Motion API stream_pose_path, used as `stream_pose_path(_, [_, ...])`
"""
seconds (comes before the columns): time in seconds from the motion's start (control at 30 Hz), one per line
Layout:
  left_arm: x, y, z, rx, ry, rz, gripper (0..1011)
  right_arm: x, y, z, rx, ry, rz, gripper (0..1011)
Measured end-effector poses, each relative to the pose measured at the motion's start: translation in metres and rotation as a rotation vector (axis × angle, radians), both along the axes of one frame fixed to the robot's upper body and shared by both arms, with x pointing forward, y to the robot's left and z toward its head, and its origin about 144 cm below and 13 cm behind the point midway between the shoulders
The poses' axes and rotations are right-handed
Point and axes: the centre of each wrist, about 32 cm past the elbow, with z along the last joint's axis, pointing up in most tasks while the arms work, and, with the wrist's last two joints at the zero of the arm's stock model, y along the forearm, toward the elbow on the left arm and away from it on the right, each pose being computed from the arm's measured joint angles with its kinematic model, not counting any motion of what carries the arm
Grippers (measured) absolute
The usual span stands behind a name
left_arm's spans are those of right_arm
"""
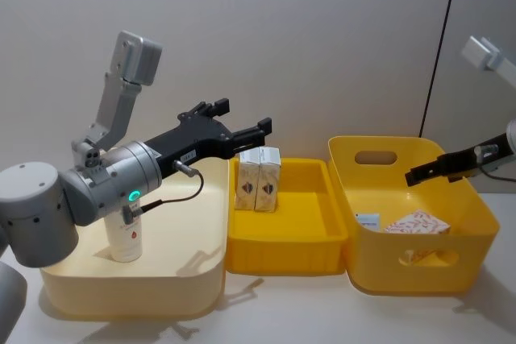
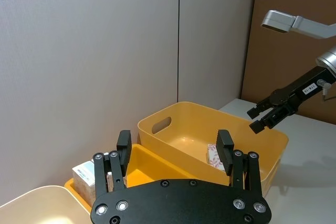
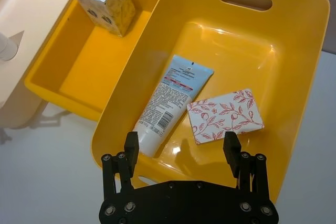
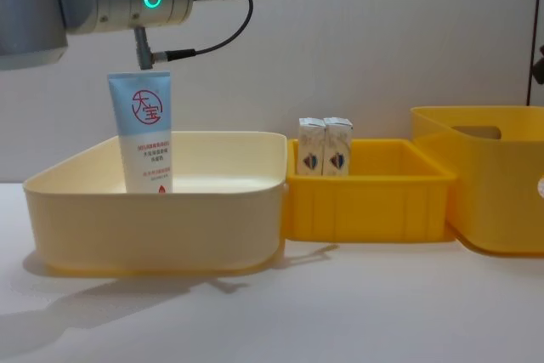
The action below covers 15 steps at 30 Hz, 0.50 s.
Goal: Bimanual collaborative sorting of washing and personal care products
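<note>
Two cartons [image 1: 258, 179], two tubes [image 4: 150, 133] [image 3: 169, 103], one patterned box [image 3: 224, 115]; both grippers [image 1: 242, 126] [image 1: 423, 171] empty, spread.

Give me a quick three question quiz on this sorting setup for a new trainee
1. True or false: the two white cartons stand upright in the shallow middle tray.
2. What lies beside the tube in the deep yellow bin? A) a floral-patterned box B) a bottle
3. Which bin holds the standing tube?

Key: 1 true. 2 A, the floral box. 3 the cream bin, under the open left gripper.
</note>
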Motion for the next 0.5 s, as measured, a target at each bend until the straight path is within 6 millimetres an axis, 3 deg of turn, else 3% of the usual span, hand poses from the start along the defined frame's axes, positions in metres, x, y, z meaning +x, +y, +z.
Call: stream_pose_path(0.5, [0.0000,0.0000,0.0000,0.000,0.000,0.000,1003,0.0003,0.0000,-0.0002,0.001,0.004,0.000,1001])
